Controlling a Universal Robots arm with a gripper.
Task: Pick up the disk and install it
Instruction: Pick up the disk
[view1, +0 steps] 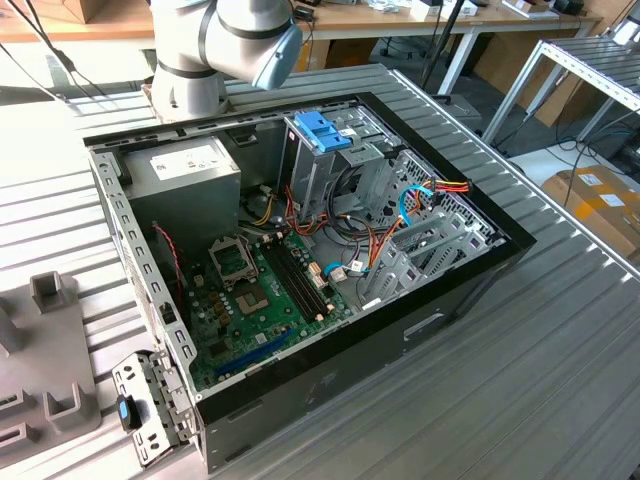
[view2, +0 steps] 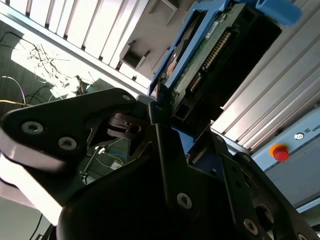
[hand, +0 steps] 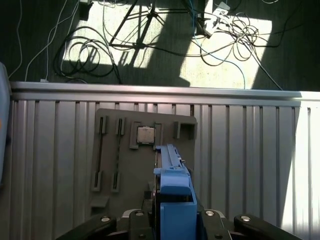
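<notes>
The end effector (view2: 155, 117) is pinching one end of the disk (view2: 210, 55), close to its blue side rails. The disk looks stiff and a bit heavy, with smooth metal that could slip. Its green board and pins are bare (those could break easily), so the rails seem the safe place to hold. In the first wrist view the disk hangs over a grey tray (hand: 125, 165) with a small chip (hand: 145, 134), on the ribbed table (hand: 240, 150). The open computer case (view1: 350, 380) sits nearby.
</notes>
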